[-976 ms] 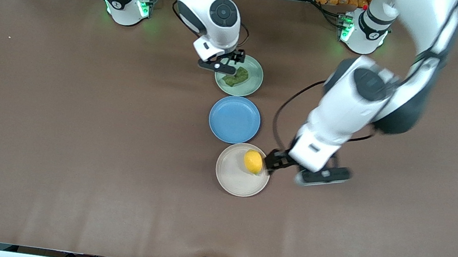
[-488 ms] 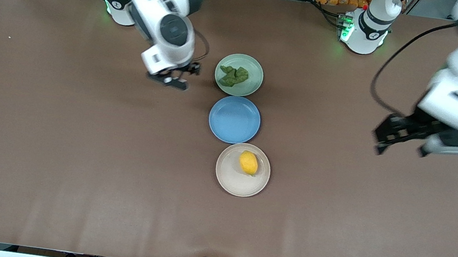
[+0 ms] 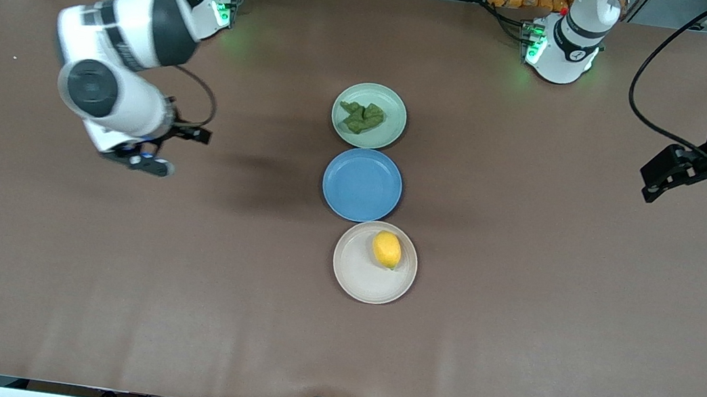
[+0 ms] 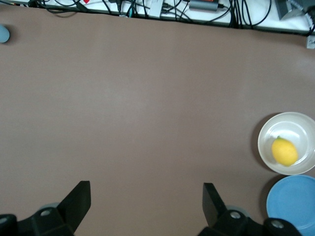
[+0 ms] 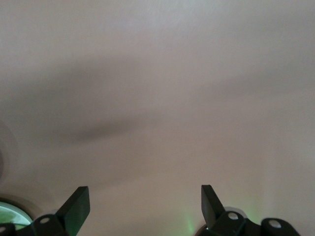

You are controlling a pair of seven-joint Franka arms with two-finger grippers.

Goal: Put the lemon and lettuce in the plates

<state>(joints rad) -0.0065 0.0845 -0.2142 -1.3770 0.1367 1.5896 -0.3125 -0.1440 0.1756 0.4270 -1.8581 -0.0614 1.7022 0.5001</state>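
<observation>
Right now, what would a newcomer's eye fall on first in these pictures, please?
Three plates in a row mid-table: the mint green plate nearest the robots' bases holds the lettuce, the blue plate lies bare, and the cream plate nearest the front camera holds the lemon. The open left gripper and open right gripper hang empty over bare table at opposite ends.

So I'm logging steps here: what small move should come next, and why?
Probably none beyond parking both arms. The lemon lies in the beige plate, the lettuce in the green plate, and the left pincer and right pincer are open over bare table.
</observation>
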